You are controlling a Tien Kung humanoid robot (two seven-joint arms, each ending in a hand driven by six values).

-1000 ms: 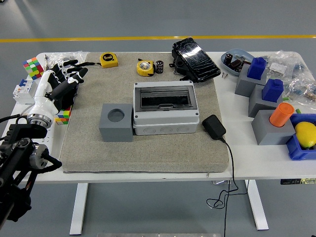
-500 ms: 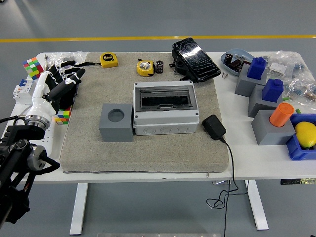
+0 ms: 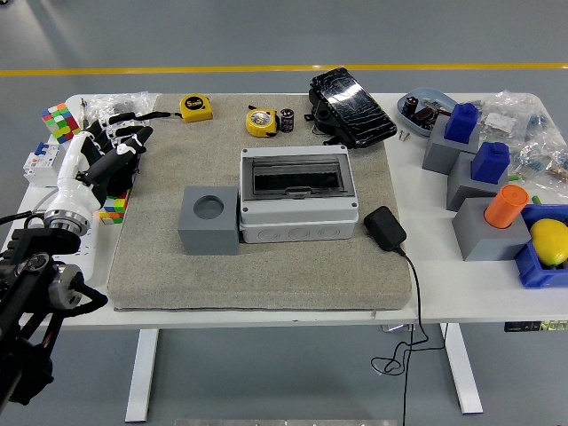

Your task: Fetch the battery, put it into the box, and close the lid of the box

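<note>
A grey box (image 3: pixel 298 195) with a dark transparent lid lying flat and closed on top sits in the middle of the grey mat (image 3: pixel 257 266). A small black cylindrical battery (image 3: pixel 287 120) stands at the mat's far edge, next to a yellow tape measure (image 3: pixel 261 122). My left hand (image 3: pixel 117 153) is over the mat's far left corner, fingers relaxed and holding nothing, well left of the box and battery. My right arm is out of view.
A grey block with a round hole (image 3: pixel 209 219) touches the box's left side. A black adapter (image 3: pixel 384 227) with a cable lies right of the box. A black pouch (image 3: pixel 351 106), a second tape measure (image 3: pixel 196 107), grey and blue blocks (image 3: pixel 463 146) and colour cubes (image 3: pixel 59 120) surround the mat.
My left arm has drawn slightly back toward the left and near edge; the hand has shifted a little. Nothing else has moved.
</note>
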